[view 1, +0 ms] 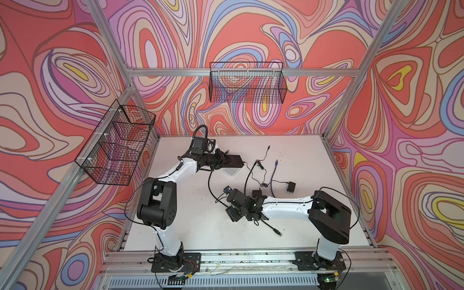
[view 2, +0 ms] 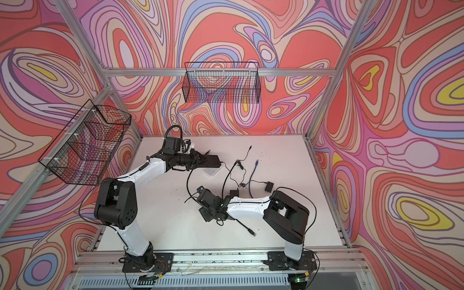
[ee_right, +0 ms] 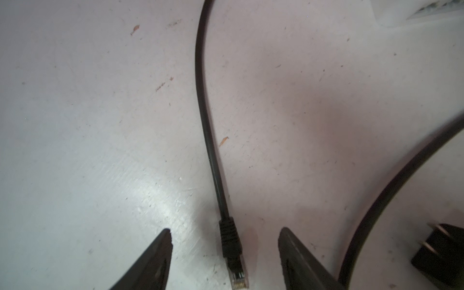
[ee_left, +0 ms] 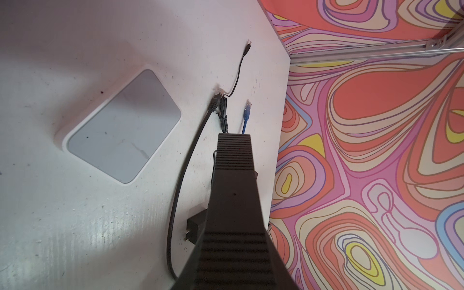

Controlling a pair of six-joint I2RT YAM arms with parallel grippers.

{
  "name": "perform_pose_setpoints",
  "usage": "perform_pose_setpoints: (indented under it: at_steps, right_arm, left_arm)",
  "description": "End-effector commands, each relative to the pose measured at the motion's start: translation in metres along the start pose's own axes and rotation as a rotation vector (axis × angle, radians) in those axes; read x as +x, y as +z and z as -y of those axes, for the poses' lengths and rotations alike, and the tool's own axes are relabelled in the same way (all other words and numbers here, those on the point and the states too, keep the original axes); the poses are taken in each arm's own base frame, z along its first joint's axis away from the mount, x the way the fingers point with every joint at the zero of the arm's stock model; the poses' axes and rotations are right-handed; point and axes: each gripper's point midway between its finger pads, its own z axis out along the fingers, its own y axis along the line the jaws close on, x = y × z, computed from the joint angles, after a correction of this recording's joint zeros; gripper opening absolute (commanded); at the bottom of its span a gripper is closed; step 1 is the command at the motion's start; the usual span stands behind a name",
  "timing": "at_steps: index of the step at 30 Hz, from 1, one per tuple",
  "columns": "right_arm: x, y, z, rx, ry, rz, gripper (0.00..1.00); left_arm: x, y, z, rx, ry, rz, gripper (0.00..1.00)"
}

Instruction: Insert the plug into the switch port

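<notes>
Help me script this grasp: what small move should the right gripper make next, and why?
Probably close the right gripper on the black Ethernet plug. Its open fingers straddle the plug, which lies on the table between them, not yet held.

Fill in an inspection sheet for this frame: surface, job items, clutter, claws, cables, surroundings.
Surface: white table, scuffed and speckled.
Job's things: black switch held up off the table; black Ethernet plug lying loose, not inserted.
Clutter: two black power adapters.
Grippers: left claw shut on the switch, holding it; right claw open, straddling the plug, not touching it.
Cables: blue Ethernet cable and thin barrel-jack lead, both loose.
Surroundings: two wire baskets, swirl-patterned walls.
</notes>
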Motion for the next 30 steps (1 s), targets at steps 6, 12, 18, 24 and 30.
perform_pose_setpoints:
  at_steps: [6,12,18,24,30]
  right_arm:
    - [0.000,0.024,0.001,0.036,-0.044,-0.020,0.55]
    - [0.014,0.023,-0.010,-0.035,-0.063,-0.086,0.30]
    - [0.041,0.015,-0.004,-0.035,-0.104,-0.181,0.15]
    - [0.058,-0.010,0.003,-0.052,-0.123,-0.197,0.10]
    - [0.084,-0.030,0.019,-0.016,-0.090,-0.239,0.10]
  left_arm:
    - [-0.015,-0.013,0.007,0.046,-0.001,0.025,0.08]
    - [-0.018,-0.018,0.008,0.055,-0.002,0.028,0.08]
    - [-0.019,-0.023,0.010,0.057,0.006,0.035,0.07]
    - [-0.021,-0.027,0.007,0.052,0.002,0.039,0.07]
    - [-0.023,-0.030,0.008,0.051,0.003,0.045,0.07]
